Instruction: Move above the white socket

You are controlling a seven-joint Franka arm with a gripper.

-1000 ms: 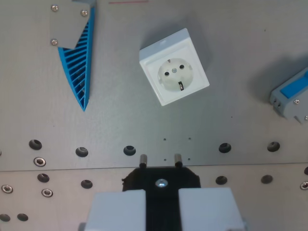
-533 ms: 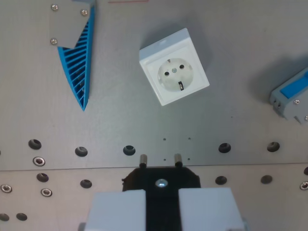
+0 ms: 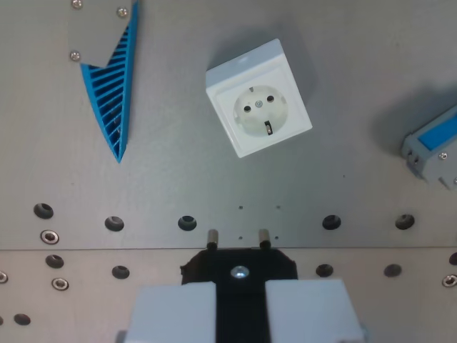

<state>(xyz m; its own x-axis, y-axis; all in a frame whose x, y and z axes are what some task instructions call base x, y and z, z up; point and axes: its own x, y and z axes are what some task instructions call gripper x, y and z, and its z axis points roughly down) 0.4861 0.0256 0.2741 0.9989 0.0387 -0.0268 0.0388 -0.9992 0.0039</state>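
The white socket [image 3: 258, 98] is a square box with a round two-hole face, lying tilted on the grey metal plate in the upper middle of the wrist view. My gripper [image 3: 240, 289] is at the bottom middle, its two pale fingers [image 3: 175, 311] shut on a black plug [image 3: 238, 266]. The plug's two metal pins [image 3: 212, 238] point toward the socket. The socket lies well beyond the pins, slightly to the wrist view's right, with bare plate between them.
A blue ribbed wedge with a grey screwed plate [image 3: 111, 78] lies at the upper left. A grey and blue block [image 3: 435, 146] sits at the right edge. A row of holes [image 3: 187, 222] and a plate seam cross the lower part.
The whole scene has shifted slightly: the wedge and holes slid a little to the left, so the camera has moved. The socket stays nearly in place. The grip on the plug is unchanged.
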